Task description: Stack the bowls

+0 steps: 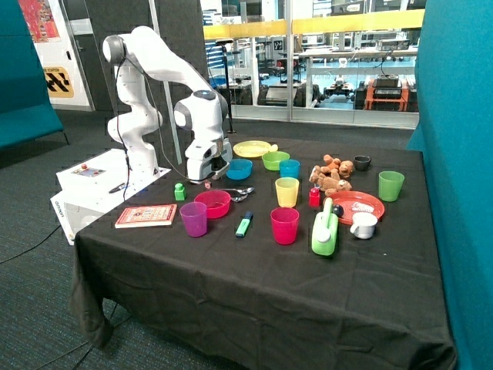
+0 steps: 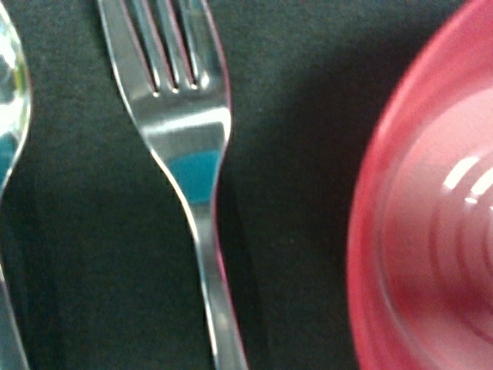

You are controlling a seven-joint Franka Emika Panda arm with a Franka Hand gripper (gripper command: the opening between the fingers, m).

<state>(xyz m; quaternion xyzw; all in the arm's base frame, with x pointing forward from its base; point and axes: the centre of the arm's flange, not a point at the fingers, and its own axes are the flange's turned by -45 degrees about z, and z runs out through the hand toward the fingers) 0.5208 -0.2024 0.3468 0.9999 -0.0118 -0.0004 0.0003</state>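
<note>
The pink bowl (image 1: pixel 212 203) sits on the black tablecloth near the robot's side of the table, and its rim fills one side of the wrist view (image 2: pixel 431 216). The blue bowl (image 1: pixel 239 169) stands behind it. The lime green bowl (image 1: pixel 275 160) stands further back, next to the yellow plate (image 1: pixel 253 148). All three bowls stand apart, none stacked. My gripper (image 1: pixel 208 182) hangs low just behind the pink bowl, between it and the blue bowl, over the cutlery. It holds nothing that I can see.
A fork (image 2: pixel 189 177) and a spoon (image 2: pixel 9 116) lie beside the pink bowl. A purple cup (image 1: pixel 193 218), red cup (image 1: pixel 284 225), yellow cup (image 1: pixel 286 191) and blue cup (image 1: pixel 290 169) stand nearby. A red book (image 1: pixel 146 215), green highlighter (image 1: pixel 244 224) and small green block (image 1: pixel 179 191) are also close.
</note>
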